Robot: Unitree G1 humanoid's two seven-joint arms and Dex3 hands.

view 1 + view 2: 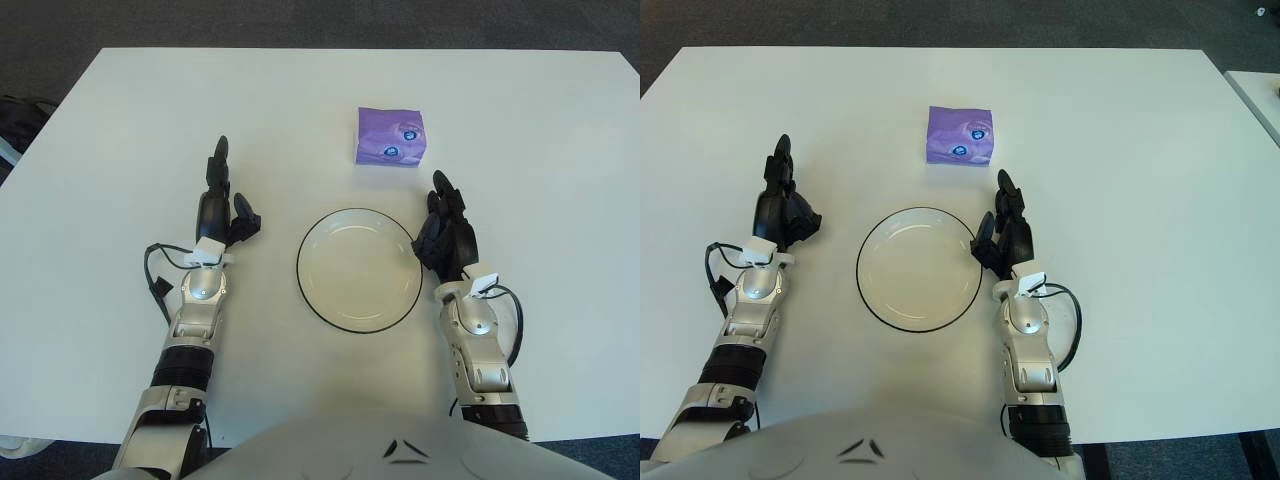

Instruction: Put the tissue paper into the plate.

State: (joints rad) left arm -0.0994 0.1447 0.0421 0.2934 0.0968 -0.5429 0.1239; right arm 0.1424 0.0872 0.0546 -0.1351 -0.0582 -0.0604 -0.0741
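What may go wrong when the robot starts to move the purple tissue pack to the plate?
1. The right hand shows close beside the black-rimmed white plate; reaching forward, it might nudge the plate.
2. The purple tissue pack looks soft and low, so open fingers might push it away rather than grasp it.

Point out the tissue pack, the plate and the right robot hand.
tissue pack [389,137], left eye view, middle of its purple top.
plate [330,303], left eye view, bare inner surface near the dark rim.
right robot hand [446,237], left eye view, back of the hand.
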